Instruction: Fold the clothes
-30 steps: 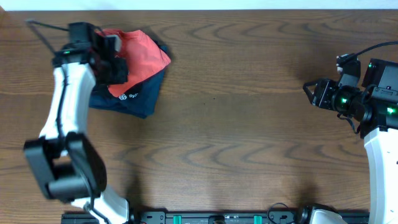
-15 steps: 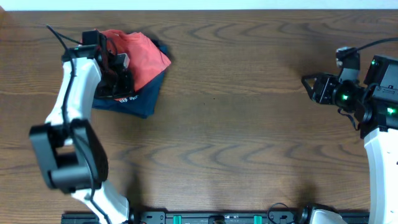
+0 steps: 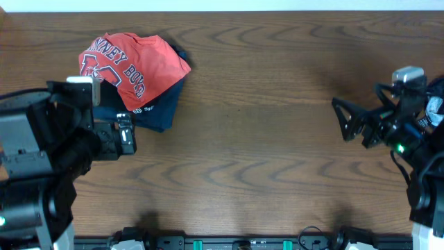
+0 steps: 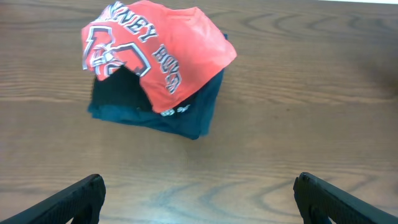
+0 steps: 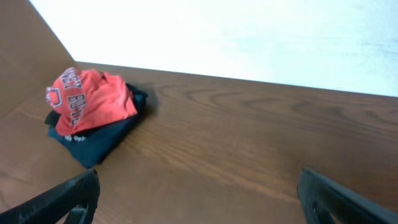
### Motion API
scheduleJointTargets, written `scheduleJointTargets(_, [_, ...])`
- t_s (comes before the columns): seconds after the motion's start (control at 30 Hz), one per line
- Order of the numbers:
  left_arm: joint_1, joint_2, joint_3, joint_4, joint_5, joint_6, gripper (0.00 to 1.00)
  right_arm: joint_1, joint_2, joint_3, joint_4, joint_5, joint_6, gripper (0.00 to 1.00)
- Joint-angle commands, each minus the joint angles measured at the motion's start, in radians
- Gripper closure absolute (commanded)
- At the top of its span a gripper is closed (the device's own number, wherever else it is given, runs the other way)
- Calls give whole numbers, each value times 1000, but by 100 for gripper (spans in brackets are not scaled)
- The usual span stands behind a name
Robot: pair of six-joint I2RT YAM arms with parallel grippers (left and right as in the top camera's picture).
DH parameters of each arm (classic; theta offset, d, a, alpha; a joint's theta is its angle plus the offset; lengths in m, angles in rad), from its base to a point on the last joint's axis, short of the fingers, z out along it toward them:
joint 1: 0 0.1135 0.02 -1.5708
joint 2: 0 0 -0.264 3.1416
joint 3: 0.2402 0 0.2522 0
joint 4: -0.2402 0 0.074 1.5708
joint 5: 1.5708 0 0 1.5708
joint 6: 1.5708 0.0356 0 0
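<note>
Currently: red T-shirt (image 3: pixel 135 59) atop navy garment (image 3: pixel 158 111) — white print "…NEY BOY…"; left gripper (image 4: pixel 199 183), right gripper (image 5: pixel 198 179) spread wide.

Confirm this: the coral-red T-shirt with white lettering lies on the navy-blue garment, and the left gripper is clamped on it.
Wrong on the grip. The coral-red T-shirt with white lettering lies on the navy-blue garment, but the left gripper is open and clear of it, as the left wrist view shows.
</note>
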Motion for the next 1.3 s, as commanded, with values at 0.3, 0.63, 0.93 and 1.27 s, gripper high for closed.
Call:
scheduleJointTargets(0.3, [-4,-55,-18,24,-15,2,2,-1,-31,3,-68,-13,-10,1])
scheduleJointTargets(0.63, [-4,-53,-18,24,-15,2,2,2,-29,3,-40,258,-59,1])
scheduleJointTargets(0.93, [-4,-53,-18,24,-15,2,2,155,-202,-71,-31,346,-74,1])
scheduleJointTargets(1.27, [-4,-53,-18,24,-15,2,2,164,-623,-493,87,378,-74,1])
